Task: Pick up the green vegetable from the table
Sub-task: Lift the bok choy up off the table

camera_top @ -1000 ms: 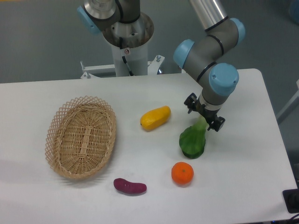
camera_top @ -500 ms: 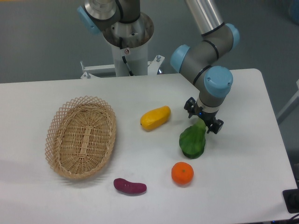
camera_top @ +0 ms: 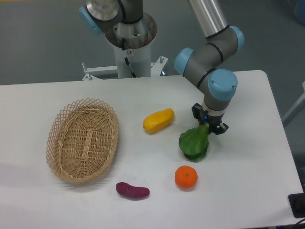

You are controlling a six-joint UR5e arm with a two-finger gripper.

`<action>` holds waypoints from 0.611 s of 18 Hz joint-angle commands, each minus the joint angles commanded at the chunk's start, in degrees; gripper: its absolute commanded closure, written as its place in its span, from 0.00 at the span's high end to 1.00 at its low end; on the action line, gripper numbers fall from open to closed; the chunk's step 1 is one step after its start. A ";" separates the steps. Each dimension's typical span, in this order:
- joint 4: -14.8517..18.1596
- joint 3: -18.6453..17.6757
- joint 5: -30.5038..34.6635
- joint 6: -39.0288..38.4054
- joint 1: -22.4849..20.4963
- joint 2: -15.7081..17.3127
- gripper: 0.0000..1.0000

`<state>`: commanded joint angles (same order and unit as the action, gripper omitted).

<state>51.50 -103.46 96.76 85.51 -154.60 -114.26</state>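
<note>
The green vegetable (camera_top: 194, 142) lies right of centre on the white table (camera_top: 248, 157), its dark leaf end toward the front-left and its pale stem pointing up to the right. My gripper (camera_top: 208, 123) stands over the stem end with its fingers shut on the stem. The leaf end looks slightly turned and tilted; whether it still touches the table is unclear.
A yellow oblong fruit (camera_top: 158, 120) lies left of the vegetable. An orange (camera_top: 186, 177) sits just in front of it, and a purple eggplant piece (camera_top: 132, 190) lies further front-left. A wicker basket (camera_top: 83, 139) stands at the left. The robot base (camera_top: 129, 33) is at the back.
The gripper fingers have closed in on the stem. The vegetable's leaf end has shifted a little to the left and up.
</note>
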 joint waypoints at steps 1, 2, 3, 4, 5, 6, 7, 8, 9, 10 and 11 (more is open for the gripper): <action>1.40 0.79 0.79 0.00 0.00 0.09 0.33; 3.24 2.10 1.06 0.09 -0.09 0.18 0.32; 6.31 3.60 1.07 0.18 -0.09 0.35 0.32; 10.16 5.79 1.07 0.18 -0.09 0.35 0.32; 14.21 8.42 1.07 0.18 -0.09 0.27 0.32; 17.99 11.49 1.07 0.27 -0.09 -0.08 0.32; 21.51 14.48 0.98 0.27 -0.17 -0.44 0.32; 24.67 17.12 0.80 0.27 -0.18 -1.13 0.32; 27.14 19.41 0.89 0.27 -0.18 -1.84 0.32; 28.12 21.35 0.98 0.27 -0.18 -2.28 0.32; 28.39 22.93 0.98 0.27 -0.18 -2.63 0.33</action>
<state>79.89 -80.52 97.73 85.78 -154.78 -116.89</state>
